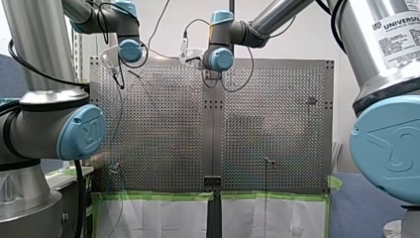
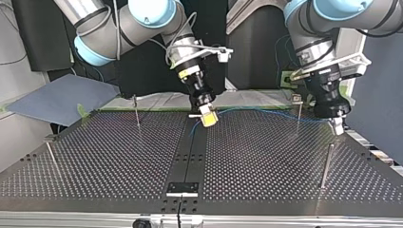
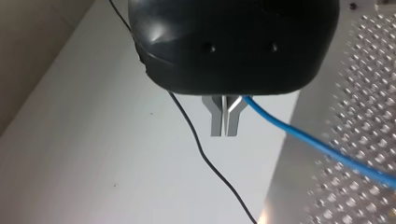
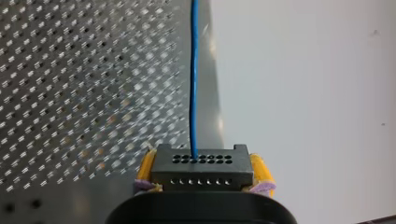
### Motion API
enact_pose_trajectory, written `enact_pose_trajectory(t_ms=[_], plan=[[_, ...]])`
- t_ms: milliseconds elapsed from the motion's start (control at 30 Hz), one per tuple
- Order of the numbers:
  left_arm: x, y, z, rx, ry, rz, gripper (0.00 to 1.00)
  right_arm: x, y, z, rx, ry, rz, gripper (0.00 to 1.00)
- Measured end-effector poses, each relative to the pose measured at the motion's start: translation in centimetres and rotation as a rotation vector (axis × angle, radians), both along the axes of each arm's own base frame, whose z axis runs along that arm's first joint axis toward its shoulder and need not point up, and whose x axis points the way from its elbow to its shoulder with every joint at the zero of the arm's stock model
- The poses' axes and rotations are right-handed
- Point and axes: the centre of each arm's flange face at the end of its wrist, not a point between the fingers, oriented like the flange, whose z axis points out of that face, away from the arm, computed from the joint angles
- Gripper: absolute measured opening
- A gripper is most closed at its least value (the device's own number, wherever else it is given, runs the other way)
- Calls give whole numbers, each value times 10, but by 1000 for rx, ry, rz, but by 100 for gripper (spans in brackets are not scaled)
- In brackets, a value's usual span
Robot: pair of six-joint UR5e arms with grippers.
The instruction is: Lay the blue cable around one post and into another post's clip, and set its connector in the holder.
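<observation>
My right gripper (image 4: 202, 173) has its yellow pads (image 4: 261, 171) shut on a black connector (image 4: 201, 161). The blue cable (image 4: 193, 74) leaves the connector straight ahead. In the top view this right gripper (image 2: 207, 117) hangs over the board's middle strip. From it the blue cable (image 2: 266, 113) runs across to my left gripper (image 2: 336, 124), passing a post with a clip (image 2: 298, 113). My left gripper's (image 3: 225, 133) metal fingers are shut on the blue cable (image 3: 317, 144), which trails off over the perforated board. A black holder block (image 2: 182, 187) sits on the middle strip at the top view's near edge.
More thin posts stand on the perforated board (image 2: 266, 156): one near my left gripper (image 2: 325, 164), one at the back (image 2: 136, 111), one at the top view's left edge (image 2: 52, 156). A thin black wire (image 3: 205, 158) hangs by my left gripper.
</observation>
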Motion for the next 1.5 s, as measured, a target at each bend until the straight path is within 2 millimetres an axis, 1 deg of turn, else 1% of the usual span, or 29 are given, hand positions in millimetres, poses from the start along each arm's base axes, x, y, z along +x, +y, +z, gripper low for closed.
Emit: enact_pose_trajectory(t_ms=[133, 267, 333, 433, 600, 833, 1000, 1367, 1500], plan=[[16, 10, -6, 1, 2, 5, 7, 7, 2, 18, -22, -25, 12, 0], [33, 23, -8, -6, 0, 31, 7, 12, 3, 35, -43, -53, 19, 0], [41, 30, -7, -11, -2, 48, 7, 14, 3, 41, -49, -65, 21, 0], [50, 43, -2, -21, -14, 75, 7, 15, 2, 44, -52, -73, 21, 0], [56, 61, 4, -39, -35, 92, 7, 18, 1, 43, -55, -75, 23, 0], [63, 88, 6, -43, -48, 110, 7, 31, -2, 36, -49, -58, 30, 0], [69, 104, 8, -33, -51, 118, 7, 37, -2, 37, -54, -65, 34, 0], [98, 148, 3, -18, -33, 129, 7, 54, -7, 35, -57, -69, 41, 0], [102, 157, 2, -15, -30, 137, 7, 60, -9, 38, -57, -71, 41, 0]])
